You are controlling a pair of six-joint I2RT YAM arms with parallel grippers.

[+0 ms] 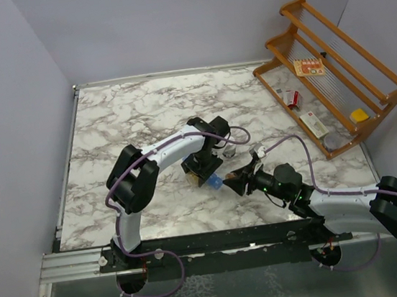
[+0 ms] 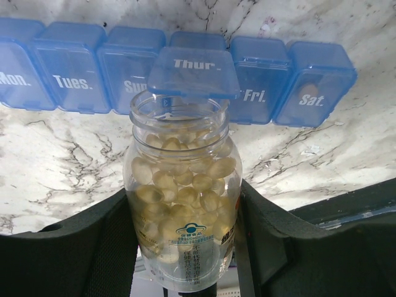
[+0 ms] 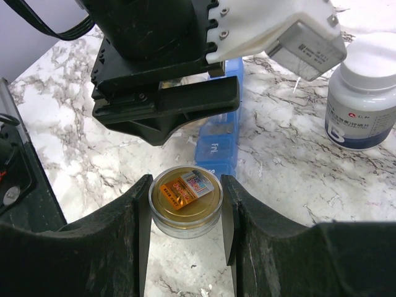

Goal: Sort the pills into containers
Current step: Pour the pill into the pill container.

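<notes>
At the middle of the marble table (image 1: 130, 121), between the two arm tips, we find the containers (image 1: 215, 182): one narrow strip of translucent blue lidded compartments with white day names. From the left wrist we read Mon., Tues., a half-hidden label, Thur., Fri. and Sat. along it. The Thur. lid (image 2: 193, 69) stands raised off its compartment, and the other lids we can see lie flat. A tan shape shows through the Sat. compartment (image 2: 309, 93). Just on the near side of the strip in that view, the left gripper (image 2: 182, 207) clamps a clear bottle (image 2: 179, 142). The bottle is uncapped, with its mouth toward the raised lid and its body packed with pale yellow pills (image 2: 185, 185).

The right wrist view shows only a small part of that bottle. There we see only a few compartments of the strip, one marked Fri., the rest hidden beneath the left arm's black wrist. Just off that end of the strip the right gripper (image 3: 185, 182) grips a round clear cap (image 3: 185, 201) with an orange label, its pads against the cap's sides. The cap is held up off the marble. To one side of the strip stands a white-capped bottle (image 3: 362, 93) with a blue band, unseen from the left wrist. Only the overhead view takes in the wooden rack (image 1: 337, 95), well apart from the strip toward the far right corner.
</notes>
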